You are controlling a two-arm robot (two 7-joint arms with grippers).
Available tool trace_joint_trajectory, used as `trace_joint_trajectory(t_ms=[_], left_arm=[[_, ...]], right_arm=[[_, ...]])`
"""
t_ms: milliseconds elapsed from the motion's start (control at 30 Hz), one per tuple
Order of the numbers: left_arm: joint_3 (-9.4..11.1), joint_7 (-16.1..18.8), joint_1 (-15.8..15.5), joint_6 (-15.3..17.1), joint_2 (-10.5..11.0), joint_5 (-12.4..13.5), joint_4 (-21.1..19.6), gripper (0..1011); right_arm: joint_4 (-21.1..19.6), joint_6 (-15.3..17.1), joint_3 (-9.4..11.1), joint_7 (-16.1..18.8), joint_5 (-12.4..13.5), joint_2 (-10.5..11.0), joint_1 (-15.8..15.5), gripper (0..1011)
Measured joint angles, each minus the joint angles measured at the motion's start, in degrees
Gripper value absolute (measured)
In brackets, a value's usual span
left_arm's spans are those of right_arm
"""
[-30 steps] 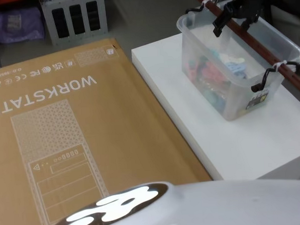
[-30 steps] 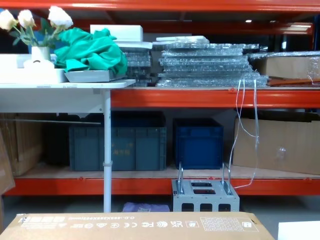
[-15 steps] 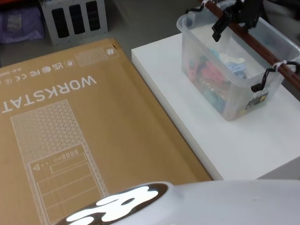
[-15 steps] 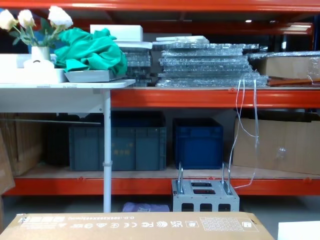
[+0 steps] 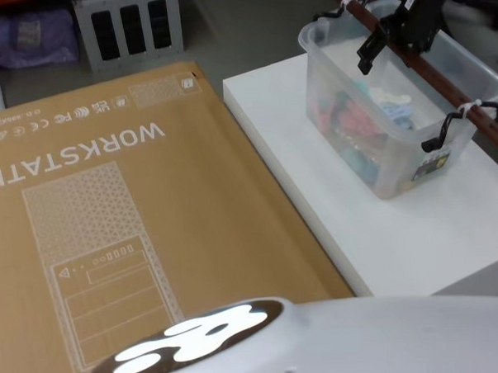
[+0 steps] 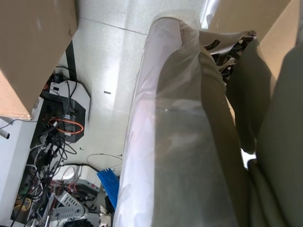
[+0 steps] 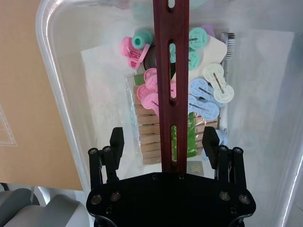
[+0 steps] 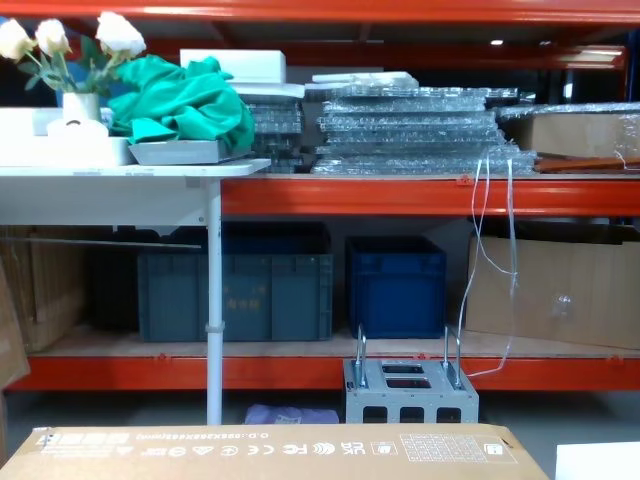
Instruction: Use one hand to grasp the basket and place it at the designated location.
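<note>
Over the basket (image 5: 372, 160) on the white table (image 5: 315, 175), the right gripper (image 7: 163, 137) hangs wide open, its fingers (image 7: 116, 142) flanking the wooden handle (image 7: 170, 71), clear of it.

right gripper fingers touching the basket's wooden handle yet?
Apart. In the right wrist view the right gripper straddles the wooden handle of the basket, jaws open, with the basket's contents visible in the gap between each finger and the bar.
</note>
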Motion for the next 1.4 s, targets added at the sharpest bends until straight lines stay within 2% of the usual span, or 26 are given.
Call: trace_joint_trajectory(t_ms=[300,500,533,600,633,867,933,1033,1067,1167,1400], left_arm=[[0.00,0.00,0.00,0.00,0.00,0.00,0.00,0],[0.00,0.00,0.00,0.00,0.00,0.00,0.00,0],[0.00,0.00,0.00,0.00,0.00,0.00,0.00,0],[0.00,0.00,0.00,0.00,0.00,0.00,0.00,0],[0.00,0.00,0.00,0.00,0.00,0.00,0.00,0],[0.00,0.00,0.00,0.00,0.00,0.00,0.00,0],[0.00,0.00,0.00,0.00,0.00,0.00,0.00,0],[0.00,0.00,0.00,0.00,0.00,0.00,0.00,0],[0.00,0.00,0.00,0.00,0.00,0.00,0.00,0],[0.00,0.00,0.00,0.00,0.00,0.00,0.01,0],[0.00,0.00,0.00,0.00,0.00,0.00,0.00,0]], right_arm=[[-0.24,0.10,0.10,-0.11,0.00,0.13,-0.01,979],[-0.34,0.18,0.13,-0.16,-0.01,0.18,-0.01,807],[-0.34,0.18,0.13,-0.16,-0.01,0.18,-0.01,807],[-0.36,0.20,0.14,-0.17,-0.02,0.19,-0.01,713],[-0.36,0.21,0.15,-0.18,-0.02,0.20,-0.01,713],[-0.40,0.25,0.19,-0.21,-0.02,0.23,-0.01,496],[-0.41,0.27,0.19,-0.21,-0.05,0.24,-0.01,388],[-0.43,0.28,0.21,-0.21,-0.05,0.26,-0.01,325],[-0.44,0.29,0.21,-0.21,-0.04,0.26,-0.01,267],[-0.45,0.29,0.21,-0.21,-0.05,0.26,-0.02,233],[-0.45,0.29,0.21,-0.21,-0.04,0.26,-0.02,232]])
